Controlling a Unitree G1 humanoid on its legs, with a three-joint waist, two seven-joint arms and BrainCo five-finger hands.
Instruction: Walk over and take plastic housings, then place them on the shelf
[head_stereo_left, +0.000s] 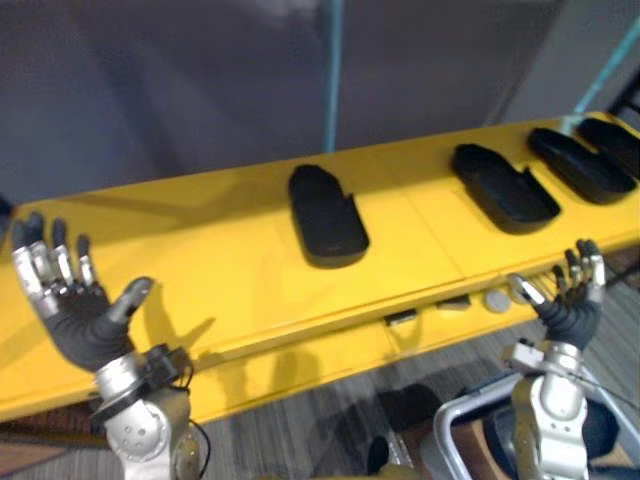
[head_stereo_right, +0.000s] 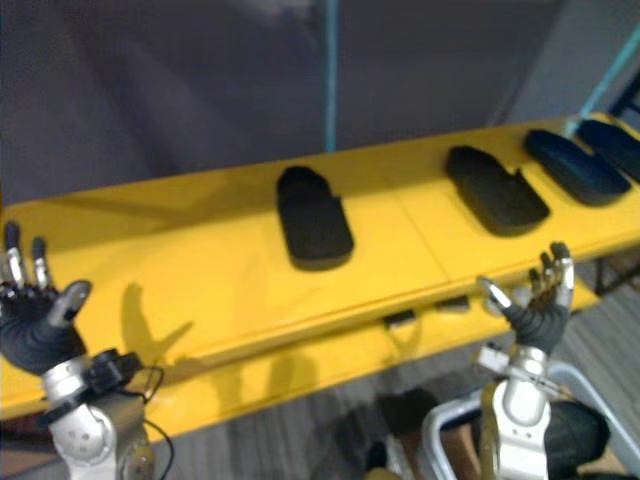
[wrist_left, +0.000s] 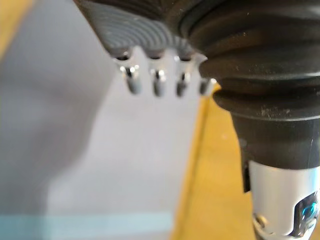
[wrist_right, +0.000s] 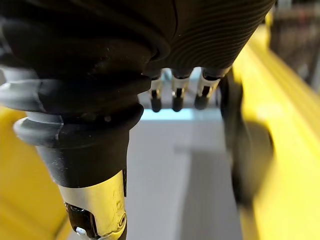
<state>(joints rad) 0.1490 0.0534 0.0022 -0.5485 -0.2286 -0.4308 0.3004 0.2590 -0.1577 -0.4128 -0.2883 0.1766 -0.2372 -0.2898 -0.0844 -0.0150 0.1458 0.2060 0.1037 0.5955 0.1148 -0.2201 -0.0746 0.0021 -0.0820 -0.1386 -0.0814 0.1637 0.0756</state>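
bright, even light; left hand (head_stereo_left: 75, 310) casts soft shadow on yellow table (head_stereo_left: 240, 270).

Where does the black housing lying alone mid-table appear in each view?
Left eye view: the middle housing lies at the centre of the yellow table, below the teal post.
Right eye view: the same housing, slightly left of centre, below the post.
Left wrist view: grey wall and the table's yellow edge.
Right wrist view: a dark blurred shape on the table; which housing, I cannot tell.
Shared landmark: the yellow table.
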